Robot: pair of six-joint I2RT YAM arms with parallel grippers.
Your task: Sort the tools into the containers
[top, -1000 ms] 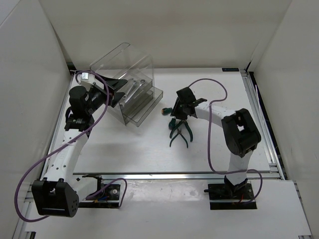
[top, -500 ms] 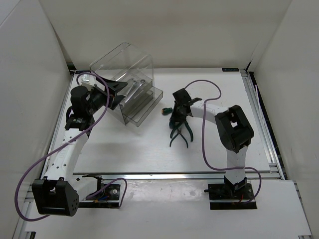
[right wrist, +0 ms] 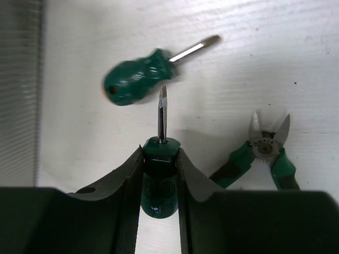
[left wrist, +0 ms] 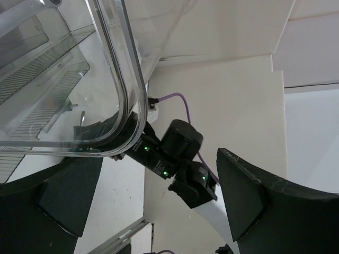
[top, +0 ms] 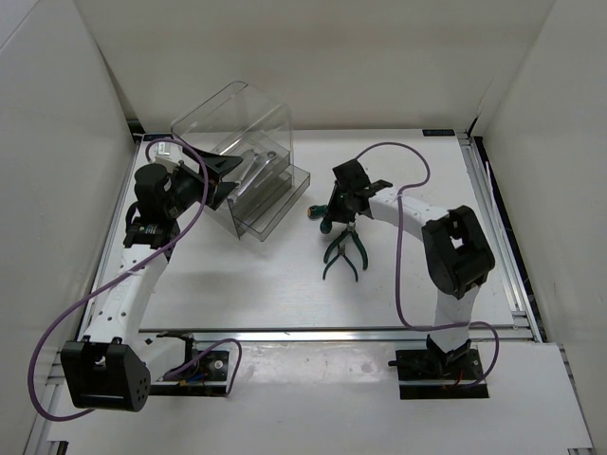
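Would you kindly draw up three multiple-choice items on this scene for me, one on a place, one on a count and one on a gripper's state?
1. Seen from above, where do the pliers lie against the loose screwdriver? A nearer the arm bases; B farther from them; C stacked on it.
2. How many green-handled screwdrivers show in the right wrist view? A one; B two; C three.
3. The right gripper is: A open and empty; B shut on a screwdriver; C shut on the pliers.
Answers: 1 A, the pliers sit lower in the top view, apart from the loose screwdriver. 2 B, one lies loose on the table and the held screwdriver stands between the fingers. 3 B, both fingers press the held screwdriver's green handle.
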